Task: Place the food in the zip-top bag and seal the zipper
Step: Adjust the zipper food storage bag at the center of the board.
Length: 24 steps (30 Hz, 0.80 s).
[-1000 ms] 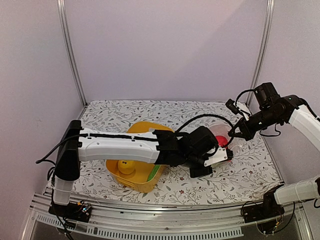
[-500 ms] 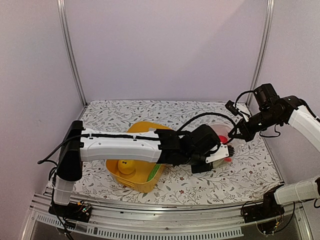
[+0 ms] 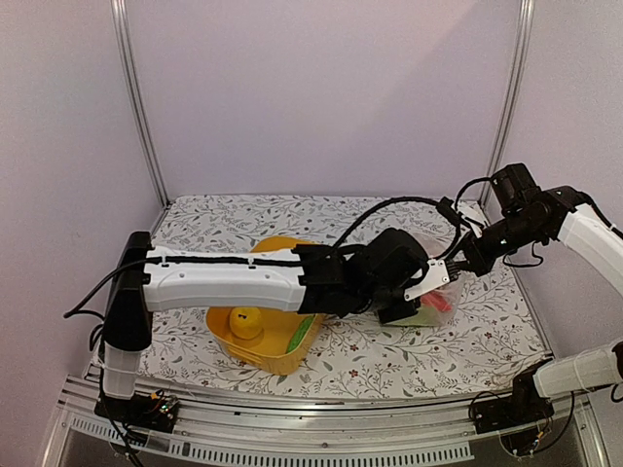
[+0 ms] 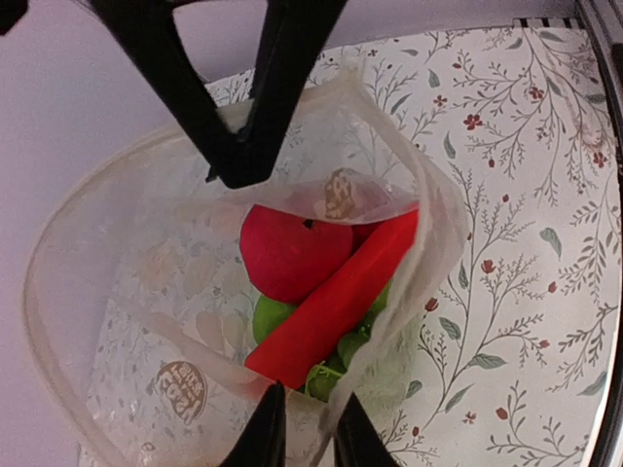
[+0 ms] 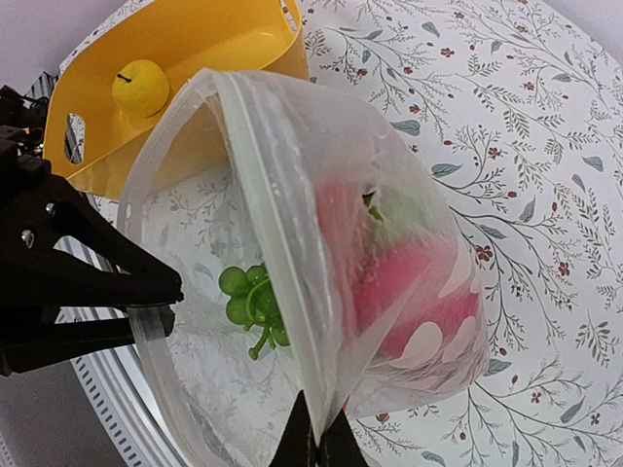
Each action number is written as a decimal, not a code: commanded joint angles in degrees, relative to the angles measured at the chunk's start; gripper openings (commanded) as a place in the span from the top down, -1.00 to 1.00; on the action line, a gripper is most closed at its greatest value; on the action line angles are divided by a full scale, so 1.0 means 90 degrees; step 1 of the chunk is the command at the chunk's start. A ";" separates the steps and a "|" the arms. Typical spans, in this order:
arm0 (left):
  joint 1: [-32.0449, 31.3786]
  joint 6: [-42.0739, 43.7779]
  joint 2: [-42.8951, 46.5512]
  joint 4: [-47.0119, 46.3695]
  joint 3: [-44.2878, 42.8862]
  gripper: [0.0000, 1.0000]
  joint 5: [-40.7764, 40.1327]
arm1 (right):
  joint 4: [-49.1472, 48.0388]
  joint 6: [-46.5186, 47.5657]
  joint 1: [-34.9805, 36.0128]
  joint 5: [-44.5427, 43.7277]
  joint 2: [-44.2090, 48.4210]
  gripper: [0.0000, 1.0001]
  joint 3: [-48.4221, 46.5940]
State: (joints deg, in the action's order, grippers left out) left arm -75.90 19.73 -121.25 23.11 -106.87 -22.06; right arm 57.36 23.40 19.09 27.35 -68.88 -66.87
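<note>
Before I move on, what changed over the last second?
The left fingers closed on one rim of the zip-top bag and carried it toward the right fingers. The right fingers kept their pinch on the opposite rim; yellow basket and its yellow fruit unchanged.

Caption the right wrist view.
The left gripper and right gripper hold the zip-top bag open; grapes inside, yellow fruit in basket.

1 bag [image 5: 292,175]; 1 basket [image 5: 195,49]; 1 chili [image 4: 336,302]; 1 yellow fruit [image 5: 141,88].

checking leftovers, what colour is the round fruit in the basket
Yellow fruit; clearest in the right wrist view.
</note>
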 commanded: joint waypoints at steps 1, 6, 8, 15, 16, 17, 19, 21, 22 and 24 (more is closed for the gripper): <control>-0.0083 -0.0236 0.0394 -0.0226 0.0116 0.50 -0.0185 | -0.0112 0.0027 -0.0017 0.0017 -0.0119 1.00 0.0096; -0.0192 -0.0526 0.0860 -0.0134 0.0386 0.01 -0.0189 | -0.0186 -0.0035 -0.0021 -0.0038 -0.0130 1.00 -0.0006; -0.0318 -0.0774 0.1195 -0.0129 0.0645 -0.15 -0.0286 | -0.0212 -0.0041 -0.0019 -0.0085 -0.0139 1.00 -0.0040; -0.0345 -0.2778 0.2494 0.1152 0.1726 -0.50 -0.0789 | -0.0257 -0.0051 -0.0021 -0.0061 -0.0059 1.00 -0.0044; -0.0302 -0.3122 0.2586 0.1538 0.1789 -0.54 -0.0816 | -0.0260 -0.0051 -0.0019 -0.0063 -0.0017 1.00 -0.0043; -0.0261 -0.3550 0.2633 0.1940 0.1829 -0.56 -0.0824 | -0.0262 -0.0058 -0.0021 -0.0065 -0.0001 1.00 -0.0037; -0.0151 -0.4262 0.2631 0.2753 0.1893 -0.57 -0.0981 | -0.0258 -0.0060 -0.0022 -0.0061 0.0009 1.00 -0.0026; 0.0030 -0.4946 0.2510 0.3509 0.1959 -0.57 -0.1286 | -0.0266 -0.0068 -0.0021 -0.0043 0.0007 1.00 -0.0013; 0.0146 -0.5202 0.2467 0.3747 0.2034 -0.57 -0.1288 | -0.0264 -0.0066 -0.0016 -0.0033 0.0007 1.00 -0.0014; 0.0422 -0.5489 0.2412 0.3923 0.2272 -0.59 -0.1135 | -0.0251 -0.0072 -0.0020 -0.0008 -0.0001 1.00 -0.0021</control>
State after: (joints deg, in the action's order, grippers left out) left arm -76.55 -16.95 -97.17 44.93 -90.37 -30.63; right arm 56.05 23.24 19.09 27.18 -69.60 -66.85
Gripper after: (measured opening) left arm 0.787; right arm 0.007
